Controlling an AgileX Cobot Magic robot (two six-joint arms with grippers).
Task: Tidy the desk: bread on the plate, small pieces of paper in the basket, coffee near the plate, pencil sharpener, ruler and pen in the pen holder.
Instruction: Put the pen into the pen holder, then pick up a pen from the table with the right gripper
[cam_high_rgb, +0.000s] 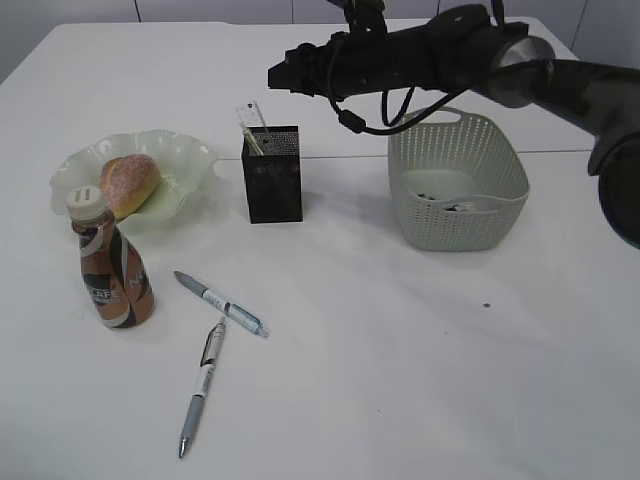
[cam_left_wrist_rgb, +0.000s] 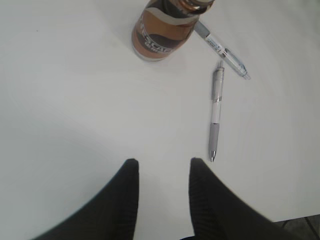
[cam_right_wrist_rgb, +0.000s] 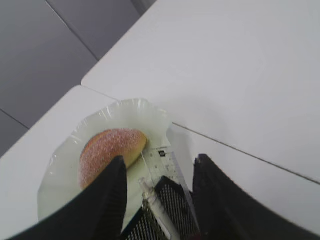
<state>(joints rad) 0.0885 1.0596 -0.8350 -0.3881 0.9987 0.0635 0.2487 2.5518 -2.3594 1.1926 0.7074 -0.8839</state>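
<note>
The bread (cam_high_rgb: 130, 183) lies on the pale green plate (cam_high_rgb: 190, 152). The coffee bottle (cam_high_rgb: 112, 265) stands in front of the plate. A black mesh pen holder (cam_high_rgb: 273, 175) holds a clear ruler (cam_high_rgb: 251, 122) and a pen (cam_right_wrist_rgb: 152, 197). Two more pens (cam_high_rgb: 220, 303) (cam_high_rgb: 201, 387) lie on the table, and both show in the left wrist view (cam_left_wrist_rgb: 221, 48) (cam_left_wrist_rgb: 215, 114). My right gripper (cam_right_wrist_rgb: 160, 162) is open and empty above the holder. My left gripper (cam_left_wrist_rgb: 161, 164) is open and empty over bare table, left of the nearer pen's tip. No pencil sharpener shows.
A pale green basket (cam_high_rgb: 460, 180) stands right of the holder with small paper pieces inside. The right arm (cam_high_rgb: 450, 55) reaches across above the basket. The white table (cam_high_rgb: 420, 370) extends to the front right.
</note>
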